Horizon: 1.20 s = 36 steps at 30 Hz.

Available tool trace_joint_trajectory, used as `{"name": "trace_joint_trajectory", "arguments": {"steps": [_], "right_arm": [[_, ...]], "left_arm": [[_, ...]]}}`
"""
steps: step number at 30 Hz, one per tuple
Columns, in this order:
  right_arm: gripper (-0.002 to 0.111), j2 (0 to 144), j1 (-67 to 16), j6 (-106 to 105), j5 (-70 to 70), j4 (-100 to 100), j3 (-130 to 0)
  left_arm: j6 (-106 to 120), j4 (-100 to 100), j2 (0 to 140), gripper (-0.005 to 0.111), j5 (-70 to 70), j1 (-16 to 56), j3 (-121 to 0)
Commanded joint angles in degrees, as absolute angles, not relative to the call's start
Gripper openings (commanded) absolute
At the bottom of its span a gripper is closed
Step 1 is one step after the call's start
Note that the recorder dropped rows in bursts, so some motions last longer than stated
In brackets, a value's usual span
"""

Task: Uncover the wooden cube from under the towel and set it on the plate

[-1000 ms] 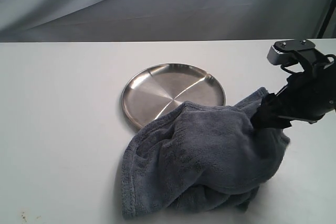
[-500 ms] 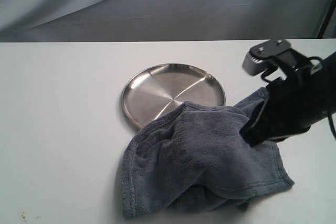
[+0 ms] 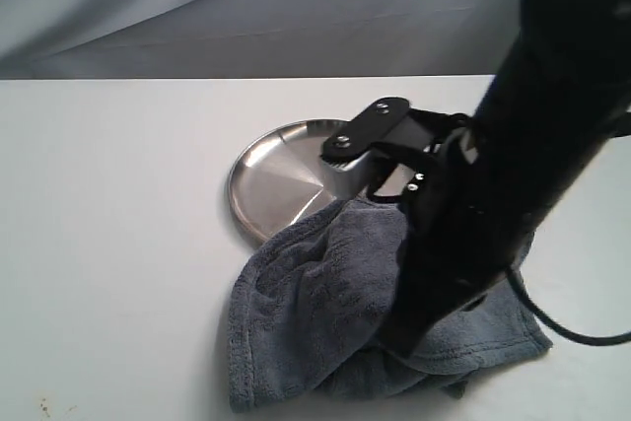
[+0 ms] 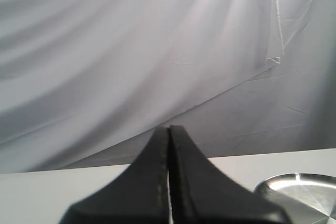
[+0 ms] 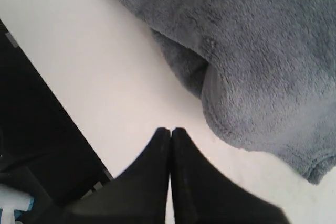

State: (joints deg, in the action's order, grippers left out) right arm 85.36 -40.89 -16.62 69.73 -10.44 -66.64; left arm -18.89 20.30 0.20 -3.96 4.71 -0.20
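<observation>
The slate-grey towel lies bunched on the white table and overlaps the near rim of the steel plate. The wooden cube is hidden. My right arm reaches down across the towel's right half, and its gripper ends well above the cloth's near part. In the right wrist view that gripper is shut and empty, over bare table just beside the towel's hemmed edge. My left gripper is shut with nothing in it and points at the backdrop, with the plate off to one side.
The table's near edge runs close to the right gripper, with dark floor beyond it. A grey cloth backdrop hangs behind the table.
My right gripper let go of the towel's right corner and shut. The corner dropped flat on the table. The arm swung left and nearer, across the towel.
</observation>
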Motion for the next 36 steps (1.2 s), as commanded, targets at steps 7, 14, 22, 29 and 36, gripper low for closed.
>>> {"name": "trace_joint_trajectory", "arguments": {"steps": [7, 14, 22, 29, 36], "right_arm": [[0.0, 104.3, -45.2, -9.4, 70.0, -5.1, -91.0], [0.0, 106.3, -42.2, -8.5, 70.0, 0.0, -94.1], [0.0, 106.3, -31.2, -6.8, 70.0, 0.0, -94.1], [0.0, 106.1, -23.1, -6.8, 70.0, 0.0, -93.9], [0.0, 101.4, -21.1, -9.8, 70.0, 0.8, -89.3]], "left_arm": [[-19.2, 20.3, 0.0, 0.0, -4.5, 4.6, 0.0], [-19.2, 20.3, 0.0, 0.0, -4.5, 4.6, 0.0], [-19.2, 20.3, 0.0, 0.0, -4.5, 4.6, 0.0], [-19.2, 20.3, 0.0, 0.0, -4.5, 4.6, 0.0], [-19.2, 20.3, 0.0, 0.0, -4.5, 4.6, 0.0]]}}
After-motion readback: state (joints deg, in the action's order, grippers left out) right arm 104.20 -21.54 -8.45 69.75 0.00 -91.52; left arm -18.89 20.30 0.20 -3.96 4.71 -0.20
